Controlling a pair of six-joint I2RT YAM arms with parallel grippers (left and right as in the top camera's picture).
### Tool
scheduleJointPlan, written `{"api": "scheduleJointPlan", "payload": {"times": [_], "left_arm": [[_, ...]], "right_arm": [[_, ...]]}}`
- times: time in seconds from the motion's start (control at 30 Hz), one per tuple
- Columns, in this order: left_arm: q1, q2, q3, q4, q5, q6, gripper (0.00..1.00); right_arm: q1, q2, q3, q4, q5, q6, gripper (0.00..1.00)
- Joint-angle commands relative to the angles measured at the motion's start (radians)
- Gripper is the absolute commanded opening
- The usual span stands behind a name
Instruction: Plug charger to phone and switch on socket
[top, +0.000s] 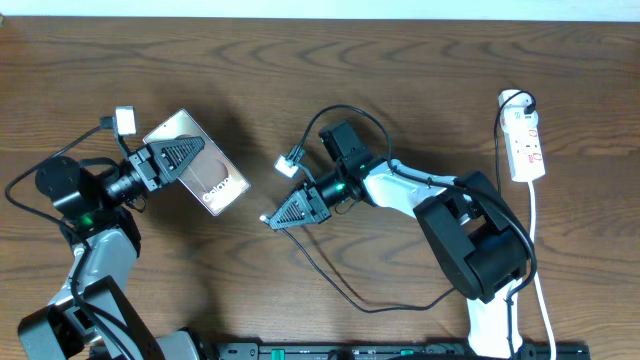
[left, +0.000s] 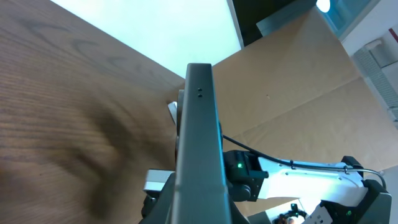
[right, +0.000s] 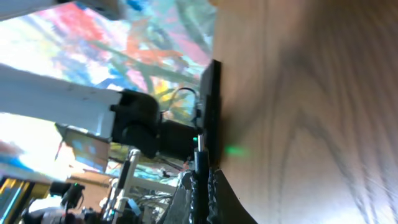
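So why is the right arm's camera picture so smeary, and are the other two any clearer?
Right wrist view: soft throughout, background a colourful smear, table grain blurred, a green glow on the wood. Left wrist view: the phone edge-on and fairly crisp, blown-out white above, a dark shadow on the wood. Overhead view: sharp, evenly lit, only soft shadows.

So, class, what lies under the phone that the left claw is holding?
Only bare wooden table shows around the phone, which the left claw grips tilted. The patch directly beneath is covered by the phone itself, but its lower edge does not touch the wood.
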Motion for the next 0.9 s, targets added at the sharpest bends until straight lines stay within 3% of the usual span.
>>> {"api": "scheduleJointPlan", "payload": {"times": [0.0, 0.27, 0.63, 0.87], "left_arm": [[-0.004, -0.002, 0.010, -0.003, 0.023, 0.008, 0.07], [-0.004, -0.002, 0.010, -0.003, -0.024, -0.070, 0.07], [-0.004, -0.002, 0.010, -0.003, -0.097, -0.085, 0.08], [-0.012, -0.002, 0.010, -0.002, -0.097, -0.085, 0.07]], "right_arm": [[0.004, 0.006, -0.003, 0.031, -0.118, -0.021, 0.01], [0.013, 0.006, -0.003, 0.131, -0.121, 0.019, 0.01], [0.024, 0.006, -0.003, 0.749, -0.070, 0.531, 0.01], [0.024, 0.006, -0.003, 0.795, 0.005, 0.655, 0.01]]}}
